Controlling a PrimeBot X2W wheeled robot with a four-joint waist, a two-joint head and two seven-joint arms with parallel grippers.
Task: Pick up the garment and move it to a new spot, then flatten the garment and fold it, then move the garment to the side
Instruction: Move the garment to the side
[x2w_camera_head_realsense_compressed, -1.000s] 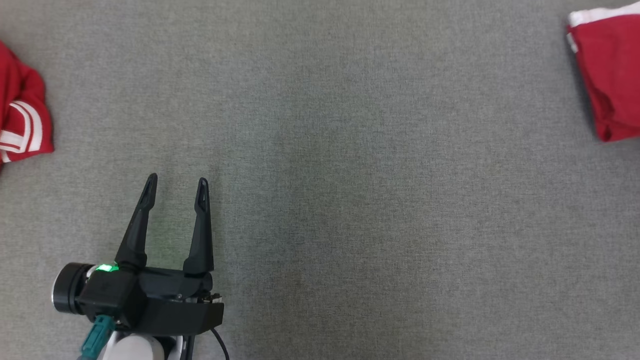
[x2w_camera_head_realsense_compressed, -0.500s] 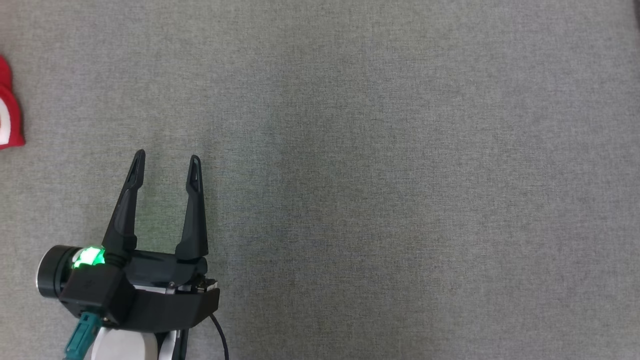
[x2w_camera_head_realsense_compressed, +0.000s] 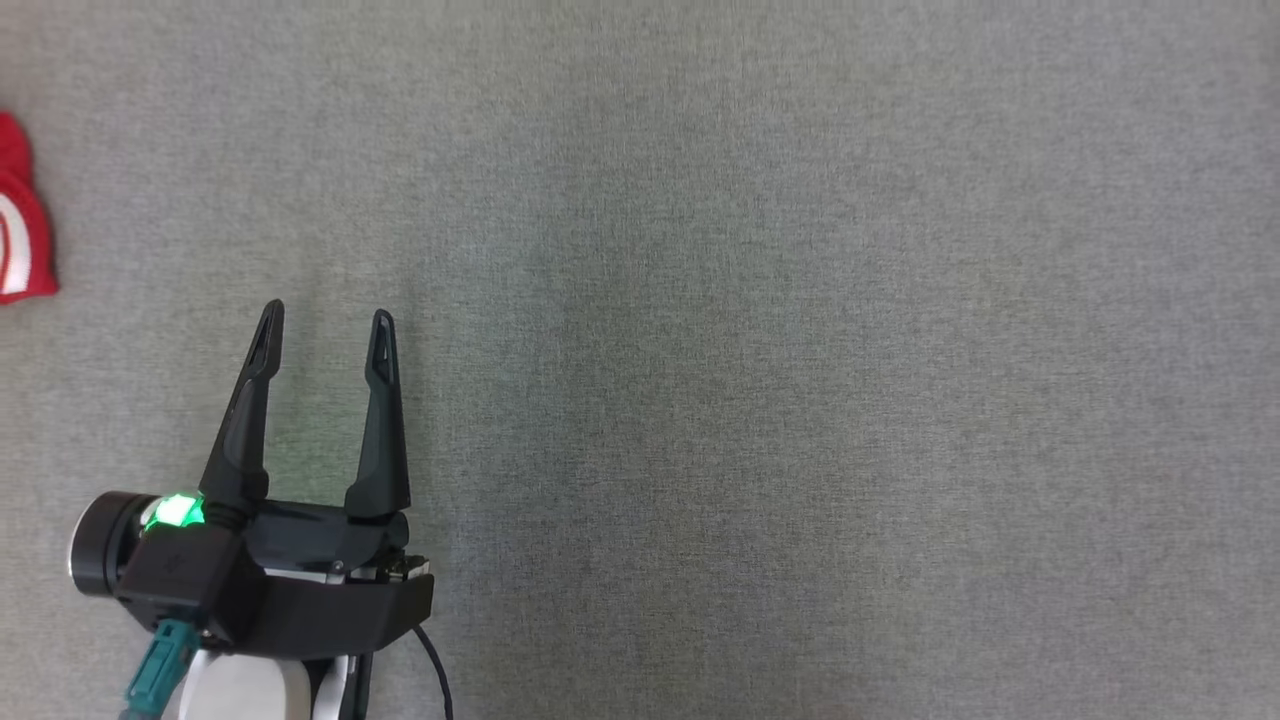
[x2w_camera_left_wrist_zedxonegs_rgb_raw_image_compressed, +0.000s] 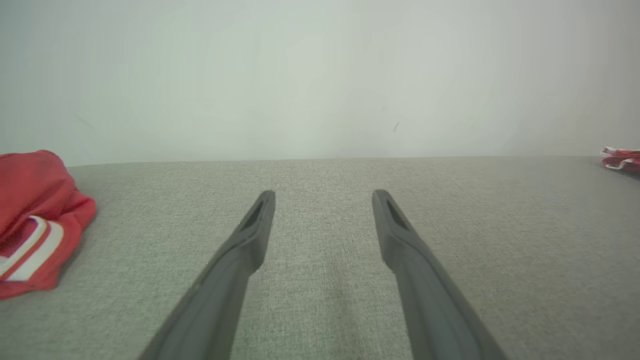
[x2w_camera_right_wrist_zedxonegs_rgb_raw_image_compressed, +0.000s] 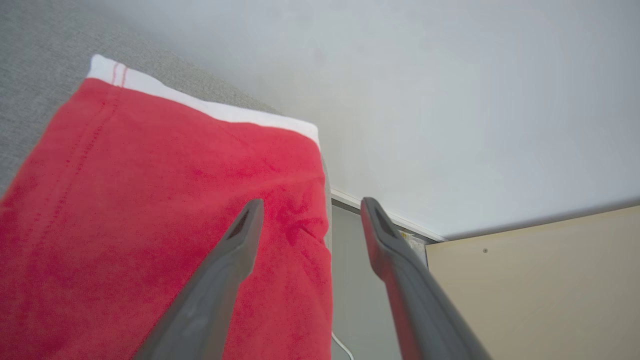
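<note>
The garment (x2w_camera_right_wrist_zedxonegs_rgb_raw_image_compressed: 150, 190) is red with a white band and lies folded flat at the edge of the grey table (x2w_camera_head_realsense_compressed: 750, 350). My right gripper (x2w_camera_right_wrist_zedxonegs_rgb_raw_image_compressed: 312, 205) hovers open over its outer edge, with nothing between the fingers. In the left wrist view the same garment (x2w_camera_left_wrist_zedxonegs_rgb_raw_image_compressed: 622, 160) is a small red and white shape at the far right. My left gripper (x2w_camera_head_realsense_compressed: 326, 318) rests open over bare table at the lower left, and the left wrist view also has this gripper (x2w_camera_left_wrist_zedxonegs_rgb_raw_image_compressed: 324, 196) holding nothing.
A second red garment (x2w_camera_head_realsense_compressed: 22, 240) with white stripes lies crumpled at the table's left; the left wrist view has it (x2w_camera_left_wrist_zedxonegs_rgb_raw_image_compressed: 35, 215) to the left of my fingers. Past the table's right edge stand a beige panel (x2w_camera_right_wrist_zedxonegs_rgb_raw_image_compressed: 540, 280) and a pale wall (x2w_camera_left_wrist_zedxonegs_rgb_raw_image_compressed: 320, 75).
The head camera has shifted, so the folded garment has left its right edge and less of the crumpled one shows. My right gripper has opened. The left gripper stays open.
</note>
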